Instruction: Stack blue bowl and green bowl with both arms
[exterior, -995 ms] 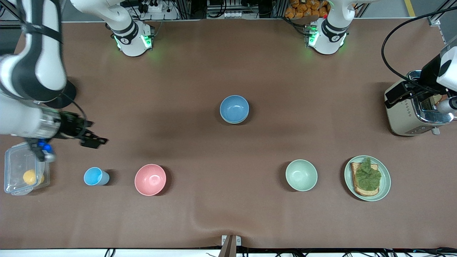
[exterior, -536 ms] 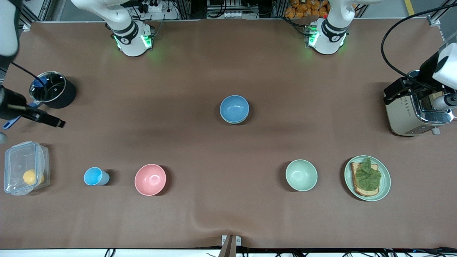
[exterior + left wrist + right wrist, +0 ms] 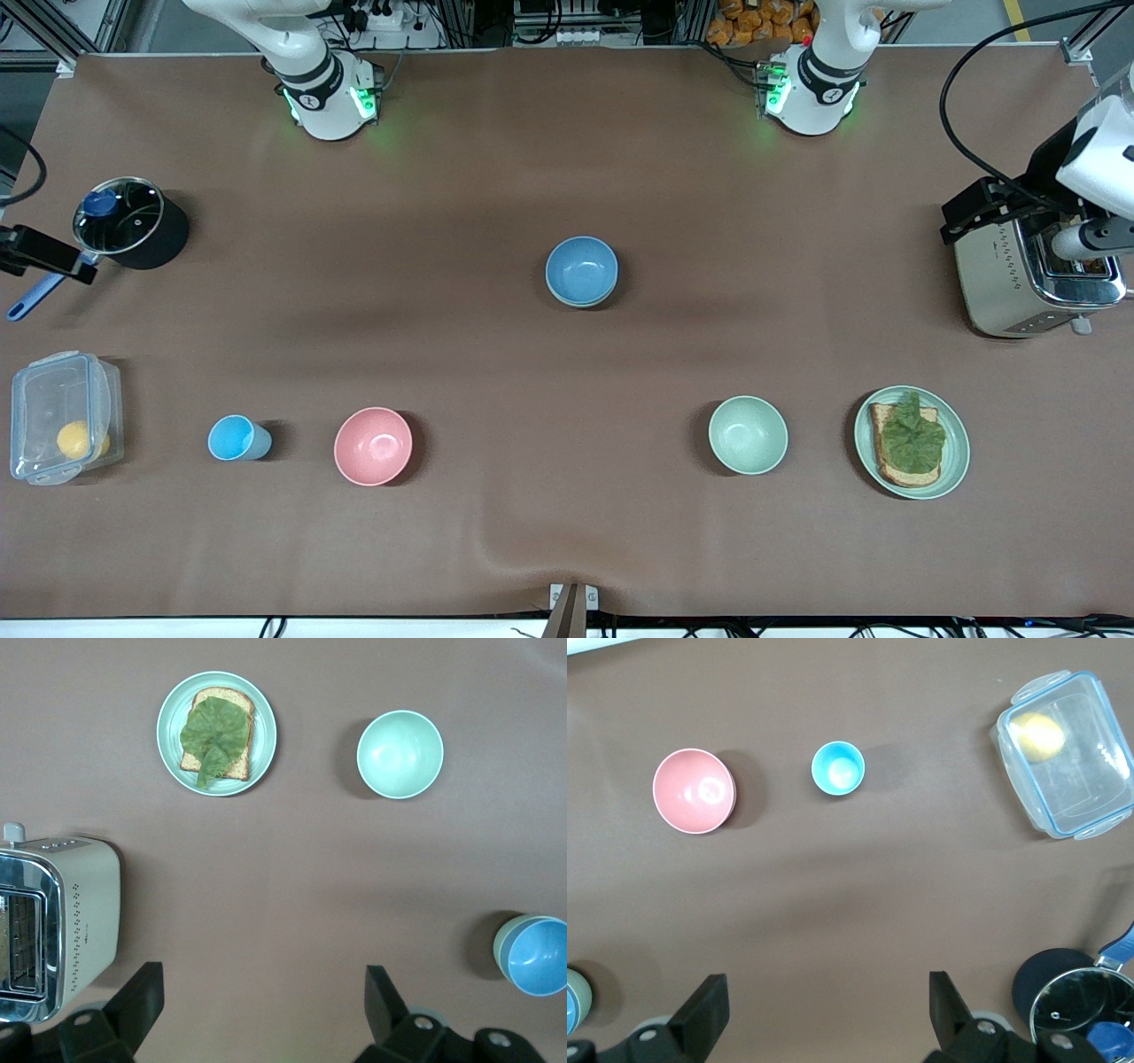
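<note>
I've got the blue bowl (image 3: 581, 269) nested in the green bowl (image 3: 501, 944) mid-desk (stack done). Left gripper (image 3: 264, 1010) hangs over the toaster (image 3: 1028, 279), fingers (image 3: 383, 1003) spread wide, holding nothing. Right gripper (image 3: 824, 1012) is over the desk beside the pot (image 3: 128, 221), fingers released, empty.

A robotics lab — aluminium framing (image 3: 106, 22), power strips (image 3: 376, 16) and cables edge the table (image 3: 567, 159).
</note>
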You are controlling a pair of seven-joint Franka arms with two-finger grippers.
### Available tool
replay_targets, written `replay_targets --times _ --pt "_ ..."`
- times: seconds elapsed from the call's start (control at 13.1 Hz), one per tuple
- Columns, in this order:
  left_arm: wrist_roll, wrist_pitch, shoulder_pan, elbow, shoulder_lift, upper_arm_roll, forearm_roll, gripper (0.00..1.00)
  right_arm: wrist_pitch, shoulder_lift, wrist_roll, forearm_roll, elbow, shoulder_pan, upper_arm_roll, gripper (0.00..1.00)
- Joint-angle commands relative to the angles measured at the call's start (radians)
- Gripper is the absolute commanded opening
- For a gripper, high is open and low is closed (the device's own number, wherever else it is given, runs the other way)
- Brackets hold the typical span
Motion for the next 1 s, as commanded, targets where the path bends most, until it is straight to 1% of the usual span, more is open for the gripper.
replay_targets --times 0.0,0.08,0.15,0.54,0.69,0.92 --pt "0.038 -0.008 -0.010 -0.034 -0.038 0.021 -0.019 1.00 0.046 -0.092 -0.011 -0.027 -0.088 -0.044 0.045 1.00" --pt "0.039 -0.014 -0.010 -0.034 -0.039 0.021 -0.019 1.00 0.067 -0.110 -0.008 -0.025 -0.119 -0.042 0.045 1.00" --pt "0.041 -0.023 -0.010 -0.036 -0.044 0.019 -0.019 1.00 0.083 -0.114 -0.005 -0.025 -0.124 -0.042 0.049 1.00" --pt "0.047 -0.022 -0.002 -0.044 -0.044 0.019 -0.020 1.00 0.075 -0.121 -0.012 -0.028 -0.110 -0.065 0.089 1.00" --pt "0.047 -0.020 0.001 -0.044 -0.044 0.019 -0.024 1.00 0.075 -0.112 -0.011 -0.030 -0.110 -0.074 0.118 1.00" --pt "0.047 -0.020 0.013 -0.044 -0.045 0.019 -0.031 1.00 0.074 -0.115 -0.012 -0.030 -0.107 -0.076 0.125 1.00"
